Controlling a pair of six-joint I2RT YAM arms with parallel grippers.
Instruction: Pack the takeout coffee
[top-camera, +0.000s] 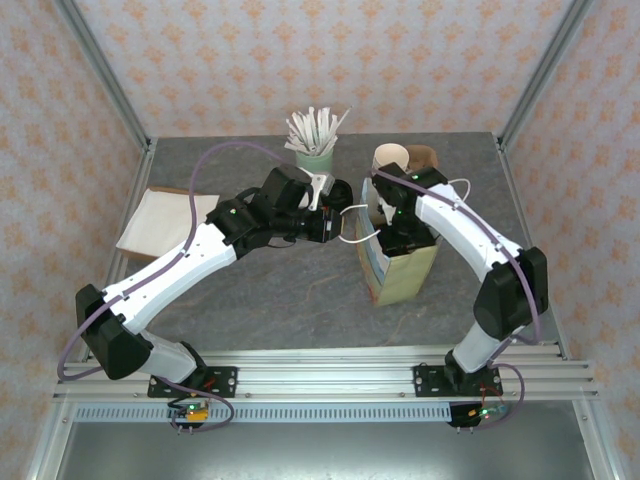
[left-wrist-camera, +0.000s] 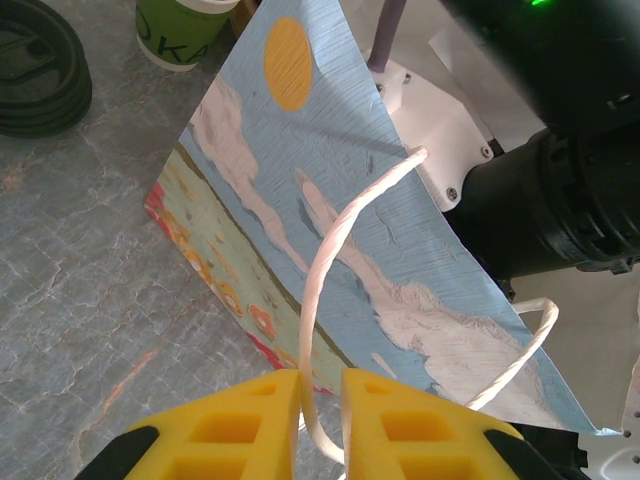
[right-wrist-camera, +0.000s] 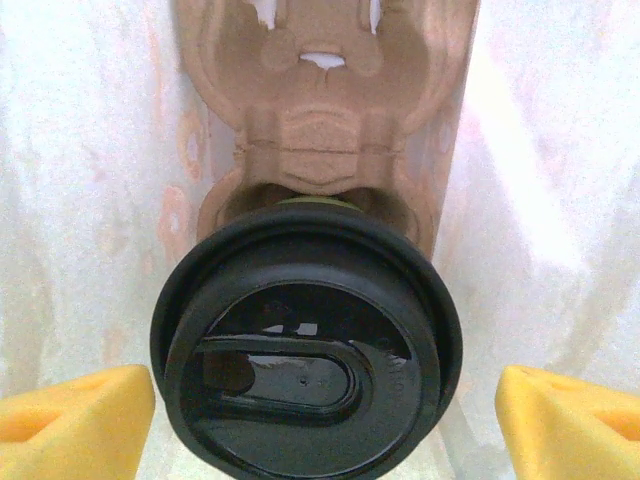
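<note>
Your left claw (left-wrist-camera: 320, 382) is pinched together on the white twine handle (left-wrist-camera: 330, 240) of the paper bag (left-wrist-camera: 300, 170). The cord rises from between the yellow fingers and loops up over the printed side just ahead of the claw. Beyond the bag, ahead and to the claw's left, a stack of black lids (left-wrist-camera: 40, 70) lies on the grey tabletop (left-wrist-camera: 90, 300), and a green cup (left-wrist-camera: 180, 30) stands farther on. Your right claw (right-wrist-camera: 320, 392) is down inside the bag with its fingers (right-wrist-camera: 75, 415) spread wide apart. The takeout coffee (right-wrist-camera: 305, 330) sits between them, its black lid facing the camera and a gap showing on each side. Just past the cup, the brown pulp carrier (right-wrist-camera: 325, 110) that it rests in runs on between the bag's pale walls. From above, the left claw (top-camera: 335, 222) sits just beside the bag's open mouth (top-camera: 400, 270).
</note>
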